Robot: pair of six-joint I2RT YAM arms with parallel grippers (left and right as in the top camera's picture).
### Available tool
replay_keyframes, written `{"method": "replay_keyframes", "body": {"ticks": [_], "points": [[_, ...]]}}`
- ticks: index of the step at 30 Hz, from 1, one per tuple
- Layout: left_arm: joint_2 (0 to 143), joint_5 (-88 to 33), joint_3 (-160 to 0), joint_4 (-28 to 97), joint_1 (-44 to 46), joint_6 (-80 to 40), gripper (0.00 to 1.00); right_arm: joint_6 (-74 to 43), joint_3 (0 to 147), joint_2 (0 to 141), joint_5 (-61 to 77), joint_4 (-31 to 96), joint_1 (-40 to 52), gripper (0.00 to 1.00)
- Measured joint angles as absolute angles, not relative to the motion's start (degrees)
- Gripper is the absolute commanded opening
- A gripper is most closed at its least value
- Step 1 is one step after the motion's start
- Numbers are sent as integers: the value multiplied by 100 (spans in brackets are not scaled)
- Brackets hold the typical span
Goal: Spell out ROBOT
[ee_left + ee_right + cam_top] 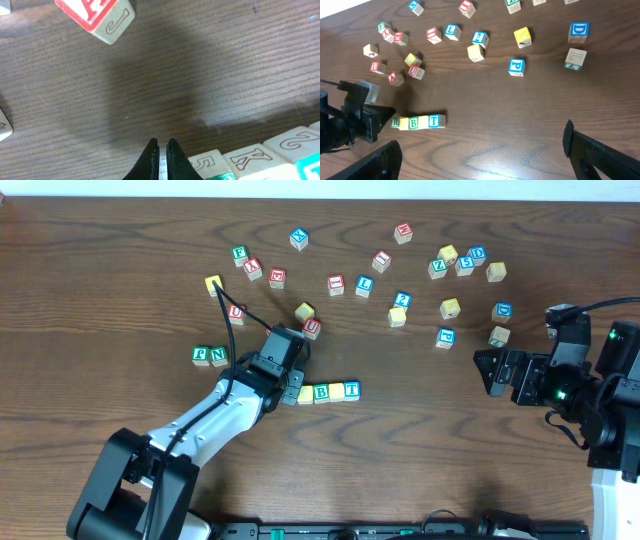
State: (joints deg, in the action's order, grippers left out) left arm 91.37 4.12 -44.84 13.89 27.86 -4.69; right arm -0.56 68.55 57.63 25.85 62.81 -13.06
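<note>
Nearly done: my left gripper (162,152), fingers clenched on nothing, sits at the R cube (396,121) end of the row (328,392), where yellow-faced cubes (337,391) flank the B cube (321,392), then the T cube (352,390). My right gripper (488,373), fingers spread and empty, hangs well apart to the right. Next, I judge, calls for backing off without nudging the row.

Bright even light, soft shadows, blurry left-wrist close-up
</note>
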Motion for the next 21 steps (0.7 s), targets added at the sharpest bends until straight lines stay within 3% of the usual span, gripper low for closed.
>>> {"method": "replay_keyframes", "body": {"ticks": [21], "points": [[9137,180,-4484,1452,2786,-471,7,-56,6855,5763,2585,6281,-1306,99]]}}
